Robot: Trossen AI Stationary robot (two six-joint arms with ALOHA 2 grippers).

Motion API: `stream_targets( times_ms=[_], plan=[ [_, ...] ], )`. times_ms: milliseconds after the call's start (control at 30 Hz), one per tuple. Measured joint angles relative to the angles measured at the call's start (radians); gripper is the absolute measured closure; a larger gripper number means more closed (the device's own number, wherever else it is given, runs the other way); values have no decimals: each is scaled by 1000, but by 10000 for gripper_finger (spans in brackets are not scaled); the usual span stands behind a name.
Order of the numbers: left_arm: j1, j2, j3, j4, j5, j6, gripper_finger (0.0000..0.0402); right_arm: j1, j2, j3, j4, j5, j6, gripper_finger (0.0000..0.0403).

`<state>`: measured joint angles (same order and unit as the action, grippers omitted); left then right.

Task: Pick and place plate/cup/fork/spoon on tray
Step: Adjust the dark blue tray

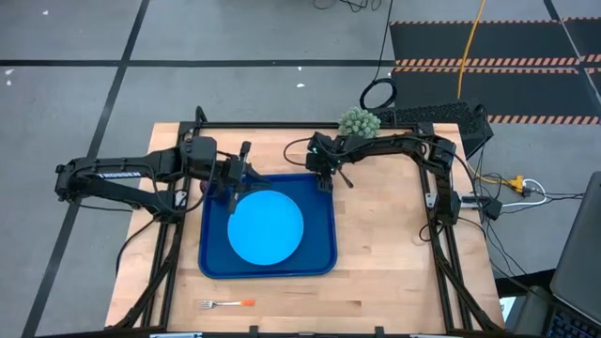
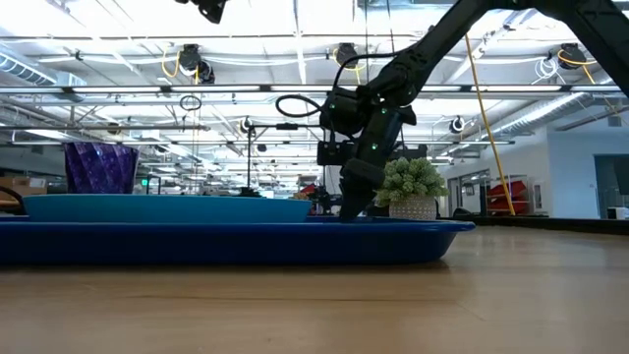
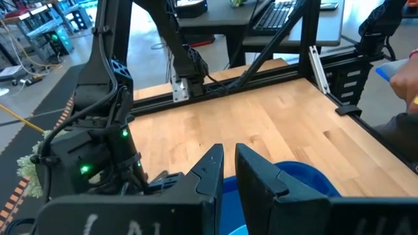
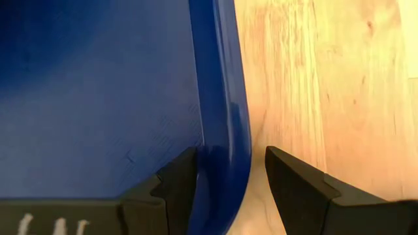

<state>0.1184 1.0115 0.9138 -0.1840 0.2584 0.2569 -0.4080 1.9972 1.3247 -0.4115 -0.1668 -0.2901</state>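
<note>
From the overhead camera I see the tray [image 1: 269, 266] lying on the wooden desk [image 1: 385, 253], with the light-blue plate [image 1: 266, 228] flat inside it, roughly centred.

My right tool [image 4: 225, 171] is down at the tray's far right corner. Its wrist camera shows the two fingers [image 4: 171, 181] spread wide and straddling the tray's raised rim, one inside the tray and one outside over the bare wood. I cannot tell whether either finger touches the rim. In the low camera that tool [image 2: 354, 202] reaches down to the tray's edge just in front of a small green potted plant [image 2: 412, 187].

My left tool [image 1: 237, 178] sits over the tray's far left corner. Its wrist camera shows the fingers [image 3: 210, 175] nearly pressed together, a narrow gap between them, nothing visible in that gap. I cannot tell from here whether they pinch anything.

The purple cup [image 2: 100, 168] shows in the low camera above the plate's rim on the left; overhead it is mostly hidden under the left arm.

The fork [image 1: 228, 304], orange handle pointing right, lies on the desk near the front edge, well apart from the tray.

I cannot find the spoon in any camera.
</note>
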Motion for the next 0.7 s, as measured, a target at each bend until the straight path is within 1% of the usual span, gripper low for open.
stream_targets(
  times_ms=[133,300,533,633,700],
  plan=[
    [0,0,0,0,0,0,357,0,-1,0,-53,14,-14,229],
    [0,0,0,-6,0,0,357,1,-4,2,-96,58,-29,229],
    [0,0,0,-7,0,-3,357,-5,-5,2,-137,69,-51,229],
    [0,0,0,-12,0,-3,357,-4,-13,1,-172,112,-78,229],
    [0,0,0,-19,0,-3,357,-5,-19,1,-186,121,-91,229]
  ],
)
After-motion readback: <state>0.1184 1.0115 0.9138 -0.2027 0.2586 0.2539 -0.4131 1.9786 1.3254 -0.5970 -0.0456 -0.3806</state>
